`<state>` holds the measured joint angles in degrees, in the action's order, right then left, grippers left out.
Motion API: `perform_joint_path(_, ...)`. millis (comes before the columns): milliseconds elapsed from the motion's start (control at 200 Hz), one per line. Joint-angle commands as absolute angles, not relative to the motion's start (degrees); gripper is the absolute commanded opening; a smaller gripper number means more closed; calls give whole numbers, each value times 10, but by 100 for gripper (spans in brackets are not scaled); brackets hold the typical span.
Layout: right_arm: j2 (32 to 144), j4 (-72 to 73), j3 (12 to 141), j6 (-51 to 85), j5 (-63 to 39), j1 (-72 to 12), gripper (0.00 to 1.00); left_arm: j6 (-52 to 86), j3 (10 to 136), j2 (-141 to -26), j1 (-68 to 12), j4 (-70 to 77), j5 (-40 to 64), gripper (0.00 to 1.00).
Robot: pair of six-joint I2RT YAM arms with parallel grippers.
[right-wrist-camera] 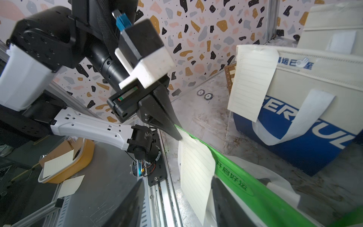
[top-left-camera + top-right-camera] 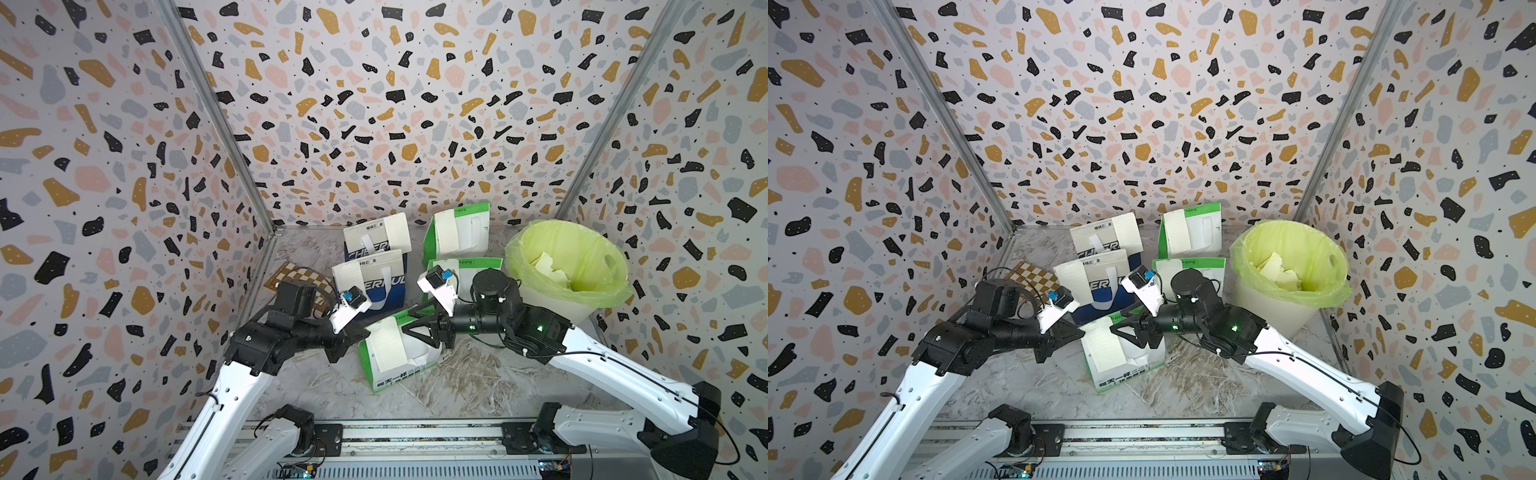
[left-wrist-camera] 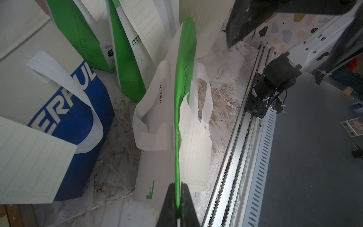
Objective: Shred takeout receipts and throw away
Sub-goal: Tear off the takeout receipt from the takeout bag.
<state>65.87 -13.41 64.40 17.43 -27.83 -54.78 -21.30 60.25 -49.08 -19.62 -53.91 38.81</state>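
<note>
The nearest green-and-white bag point(image 2: 401, 365) stands at the table's middle with a lined cream takeout receipt point(image 2: 386, 347) hanging from its top edge. My left gripper point(image 3: 177, 184) is shut on that green top edge point(image 3: 184, 59), just left of the receipt. My right gripper point(image 1: 177, 177) is open on the other side, its fingers still short of the receipt point(image 1: 196, 173). In both top views the two grippers face each other over the bag. More receipts hang on the bags behind point(image 2: 347, 272), point(image 2: 446, 230). Torn pieces point(image 2: 548, 266) lie in the bin.
A white bin with a yellow-green liner point(image 2: 615, 286) stands at the right. Two blue-and-white bags point(image 2: 382, 286) and two more green-and-white bags point(image 2: 473, 224) stand close behind. A checkered board point(image 2: 291, 274) lies back left. The arms' rail point(image 2: 374, 432) runs along the front edge.
</note>
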Motion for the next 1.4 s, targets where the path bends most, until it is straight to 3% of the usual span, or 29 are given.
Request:
perform_joint_path(0,667,-130,618,171,-296,-551,56,-204,593,-485,-198,-521,408,0)
perform_joint_path(506,732,-47,612,182,-308,-551,54,-224,556,-462,-199,-497,429,0)
perform_joint_path(1392,811,-30,695,199,-314,-582,28,-234,536,-453,-202,-488,425,0)
